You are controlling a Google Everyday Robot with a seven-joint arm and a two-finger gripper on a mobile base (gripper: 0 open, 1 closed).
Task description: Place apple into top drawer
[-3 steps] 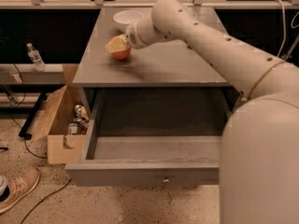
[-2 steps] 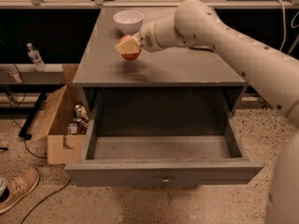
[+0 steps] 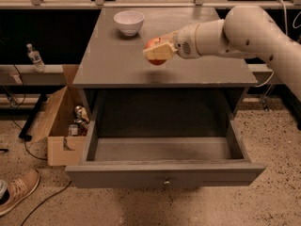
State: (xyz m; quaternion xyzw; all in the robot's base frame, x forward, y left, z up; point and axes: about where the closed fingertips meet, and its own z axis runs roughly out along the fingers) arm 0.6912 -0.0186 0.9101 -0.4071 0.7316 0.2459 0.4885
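My gripper (image 3: 157, 52) is shut on the red-orange apple (image 3: 154, 45) and holds it in the air above the middle of the grey cabinet top (image 3: 113, 65). The arm reaches in from the right. The top drawer (image 3: 162, 149) is pulled wide open below, toward the camera, and its inside is empty. Its front panel carries a small round knob (image 3: 165, 181). The apple is above the cabinet top, behind the drawer opening.
A white bowl (image 3: 129, 21) stands at the back left of the cabinet top. An open cardboard box (image 3: 61, 126) with cans sits on the floor left of the drawer. A plastic bottle (image 3: 35, 57) stands on a left ledge. A shoe (image 3: 19, 191) lies at the lower left.
The gripper has lifted the apple off the left part of the top and carried it to the right and toward the front edge. The arm has drawn back to the right.
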